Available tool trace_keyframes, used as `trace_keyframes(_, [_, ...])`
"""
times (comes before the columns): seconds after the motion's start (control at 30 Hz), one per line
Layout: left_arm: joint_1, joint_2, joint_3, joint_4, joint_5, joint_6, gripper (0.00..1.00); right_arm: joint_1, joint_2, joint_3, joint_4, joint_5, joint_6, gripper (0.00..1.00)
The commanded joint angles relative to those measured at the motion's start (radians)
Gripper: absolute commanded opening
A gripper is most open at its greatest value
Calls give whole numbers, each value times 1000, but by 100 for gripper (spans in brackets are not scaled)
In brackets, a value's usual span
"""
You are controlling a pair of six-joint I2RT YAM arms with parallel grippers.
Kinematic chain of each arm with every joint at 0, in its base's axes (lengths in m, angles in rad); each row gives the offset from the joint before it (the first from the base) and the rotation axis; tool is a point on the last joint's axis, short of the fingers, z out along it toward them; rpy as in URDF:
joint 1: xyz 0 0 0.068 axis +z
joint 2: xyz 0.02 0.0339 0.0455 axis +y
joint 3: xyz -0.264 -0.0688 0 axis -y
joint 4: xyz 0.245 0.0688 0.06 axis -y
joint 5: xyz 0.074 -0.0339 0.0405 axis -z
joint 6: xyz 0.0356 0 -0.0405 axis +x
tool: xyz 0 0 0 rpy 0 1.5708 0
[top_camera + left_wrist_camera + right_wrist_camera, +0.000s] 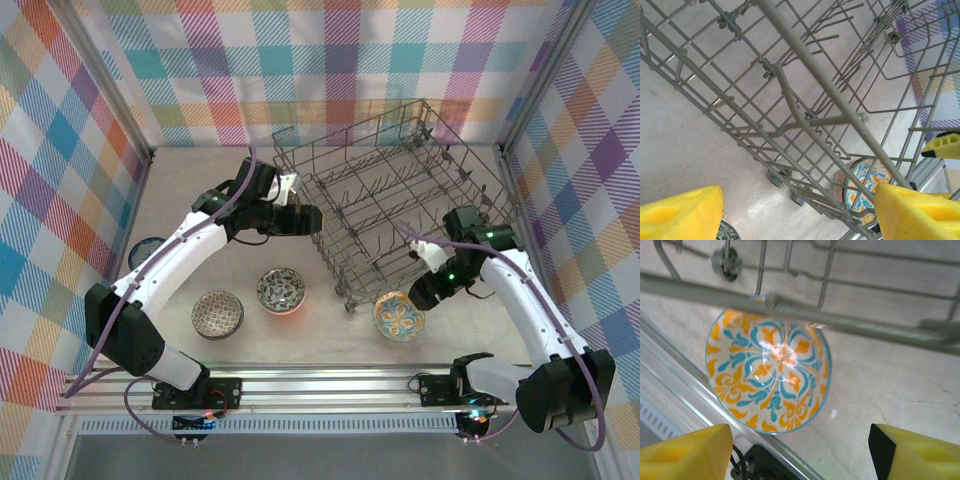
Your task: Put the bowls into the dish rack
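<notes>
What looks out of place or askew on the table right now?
Nothing looks spilled or broken. The dish rack sits turned at an angle to the table edges, with no bowls in it. One bowl lies apart near the left wall, half hidden behind the left arm.

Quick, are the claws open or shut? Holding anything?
Left claw: open, holding nothing.
Right claw: open, holding nothing.

Four patterned bowls on the bench (190,190): one blue bowl (141,252), one grey mosaic bowl (217,313), one dark floral bowl (281,290), one orange-and-teal bowl (399,315). One wire dish rack (400,190). Two robot arms: left arm (185,252), right arm (522,290).
</notes>
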Motion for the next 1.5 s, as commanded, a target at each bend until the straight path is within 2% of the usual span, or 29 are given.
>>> trace_keyframes(0.0, [6, -43, -9, 27, 23, 8, 78, 19, -42, -57, 24, -41, -89, 75])
trace_keyframes(0.5, [6, -65, -62, 16, 28, 35, 77, 21, -64, -285, 283, -4, -75, 74])
trace_keyframes(0.8, [6, -75, -55, 21, 34, 40, 77, 21, -37, -311, 289, 16, -64, 67])
trace_keyframes(0.97, [10, -88, -45, 19, 44, 45, 77, 21, -98, -309, 290, -43, -61, 65])
trace_keyframes(1.17, [9, -118, -41, 5, 72, 76, 75, 21, -200, -265, 349, -95, -28, 71])
trace_keyframes(1.27, [9, -114, -46, -18, 78, 81, 73, 21, -210, -202, 346, -129, -22, 76])
trace_keyframes(1.47, [9, -144, -126, -15, 162, 61, 70, 20, -211, -65, 317, -192, 0, 82])
